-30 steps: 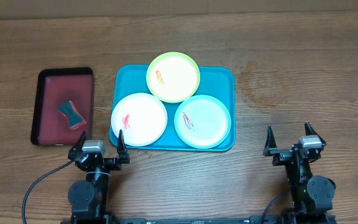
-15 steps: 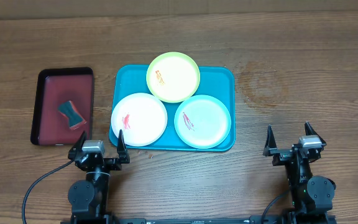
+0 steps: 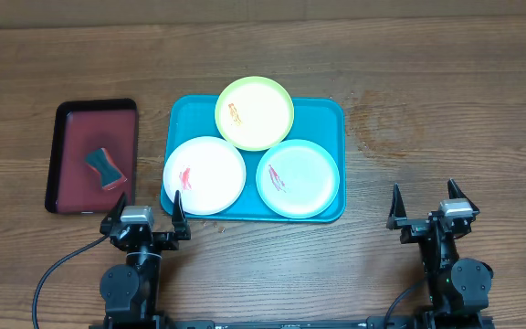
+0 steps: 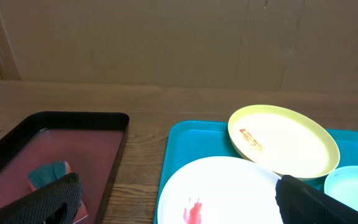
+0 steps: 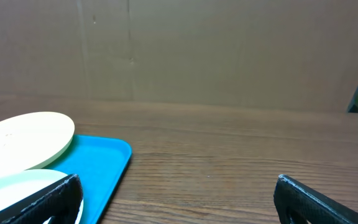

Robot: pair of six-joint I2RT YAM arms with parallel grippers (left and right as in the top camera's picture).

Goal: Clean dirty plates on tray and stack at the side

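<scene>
Three plates sit on the blue tray (image 3: 325,115) at mid-desk. The yellow-green plate (image 3: 255,112) is farthest; its far edge overhangs the tray's far rim and, in the left wrist view, its near edge lies behind the far edge of the white plate (image 3: 205,175). The white plate fills the tray's near left corner and the mint plate (image 3: 298,177) the near right corner, side by side. Each plate has a small red or orange smear.

Left of the tray, just apart from it, is a dark red tray (image 3: 69,128) with a black rim, holding a teal-and-red sponge (image 3: 106,166).

The left hand (image 3: 146,205) waits at the near edge of the desk (image 3: 427,91), just near of the white plate, fingers spread wide and holding nothing. The right hand (image 3: 424,192) is near right, well clear of the tray, also wide and empty.
</scene>
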